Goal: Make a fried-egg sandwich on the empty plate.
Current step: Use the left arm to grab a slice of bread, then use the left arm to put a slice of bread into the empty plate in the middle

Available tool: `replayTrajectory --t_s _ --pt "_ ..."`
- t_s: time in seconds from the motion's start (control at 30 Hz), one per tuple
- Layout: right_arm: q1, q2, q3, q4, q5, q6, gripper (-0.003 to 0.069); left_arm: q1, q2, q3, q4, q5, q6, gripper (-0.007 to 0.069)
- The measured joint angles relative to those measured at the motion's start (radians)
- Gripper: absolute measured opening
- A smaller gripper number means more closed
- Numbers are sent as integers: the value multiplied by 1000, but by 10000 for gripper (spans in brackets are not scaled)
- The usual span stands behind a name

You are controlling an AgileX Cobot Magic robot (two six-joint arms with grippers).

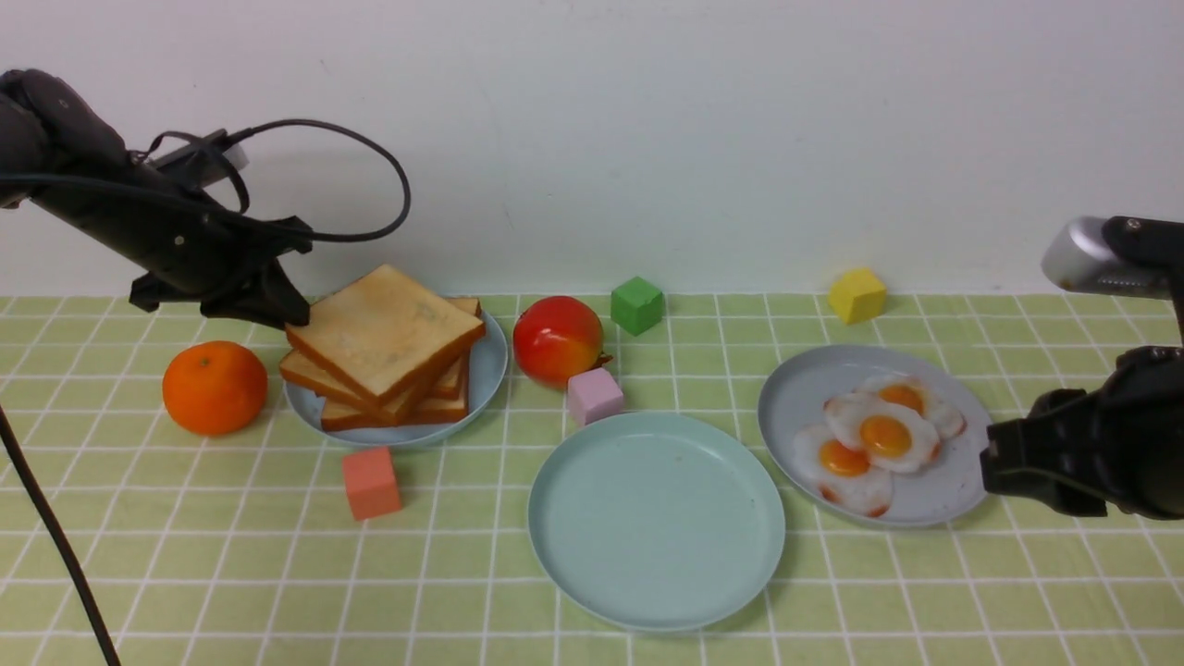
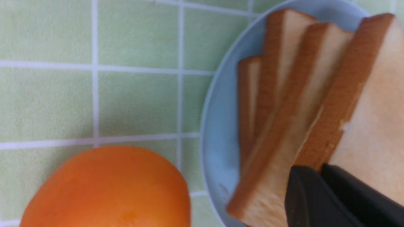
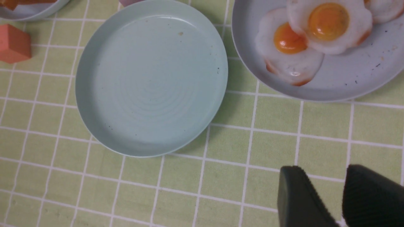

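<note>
With the left claw [image 1: 282, 313] pinched on the left corner of the top toast slice [image 1: 384, 328] in the front view, lift level and carry to the empty plate [image 1: 657, 518], bare at centre front. Left wrist: hold the firm matte crust [image 2: 334, 119] squarely. Right wrist: leave the right claw [image 3: 342, 195] narrowly parted, holding nothing, near the glossy fried eggs [image 3: 328, 25].

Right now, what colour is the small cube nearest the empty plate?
Pale pink. The cube sits just behind the empty plate; the front view shows it best.
</note>
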Motion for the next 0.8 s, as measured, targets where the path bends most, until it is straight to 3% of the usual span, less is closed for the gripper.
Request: replayTrajectory --t_s 0.17,0.33,0.6,0.8 --pt "0 0 0 0 -16 0 242 0 -83 0 -96 109 140 21" --pt "0 0 0 -36 -27 0 242 -56 -126 57 -338 231 356 21" --pt "0 0 0 -117 -46 24 242 -280 -123 153 -317 215 473 21" --pt "0 0 0 -121 -55 67 242 -416 -73 155 -221 57 501 21"
